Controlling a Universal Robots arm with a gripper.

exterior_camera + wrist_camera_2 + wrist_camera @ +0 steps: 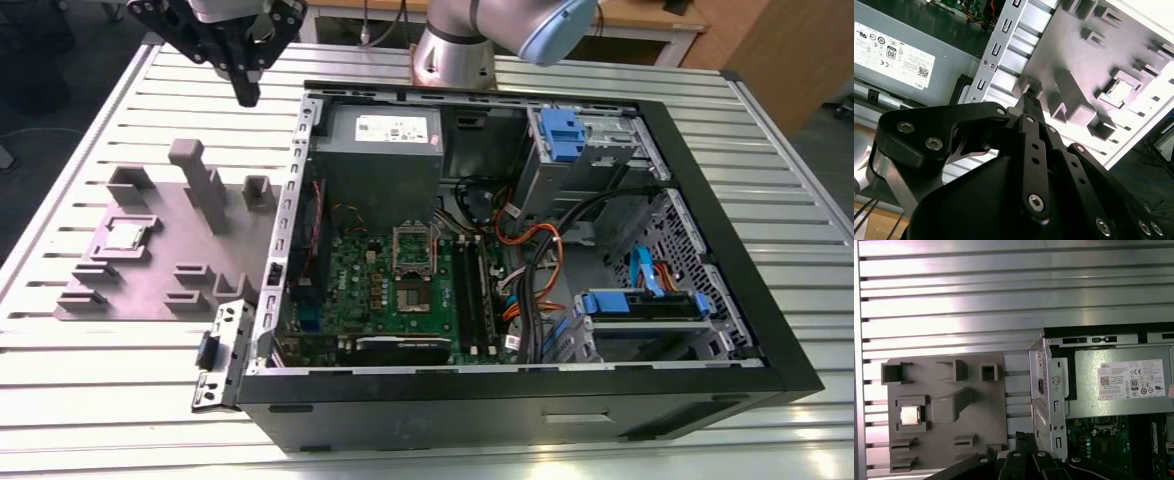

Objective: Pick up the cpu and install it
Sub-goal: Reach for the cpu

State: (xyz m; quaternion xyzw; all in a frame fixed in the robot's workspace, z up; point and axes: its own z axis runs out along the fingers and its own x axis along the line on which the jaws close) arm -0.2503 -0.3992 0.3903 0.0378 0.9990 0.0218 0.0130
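The cpu [127, 236] is a small silvery square chip lying flat in a recess of the grey plastic fixture plate [160, 290], at the exterior view's left of the computer case. It also shows in both wrist views, as the cpu [1119, 90] and the cpu [910, 415]. My gripper [247, 96] hangs high above the slatted table behind the fixture, near the case's back left corner. Its black fingers [1030, 100] are pressed together and hold nothing. The silver socket frame [414, 250] sits on the green motherboard inside the open case.
The open black case [534, 400] takes up the middle and right of the slatted metal table [107, 400]. Inside are a grey power supply [380, 150], cables and blue drive brackets [561, 135]. Upright grey blocks [200, 185] rise from the fixture near the cpu.
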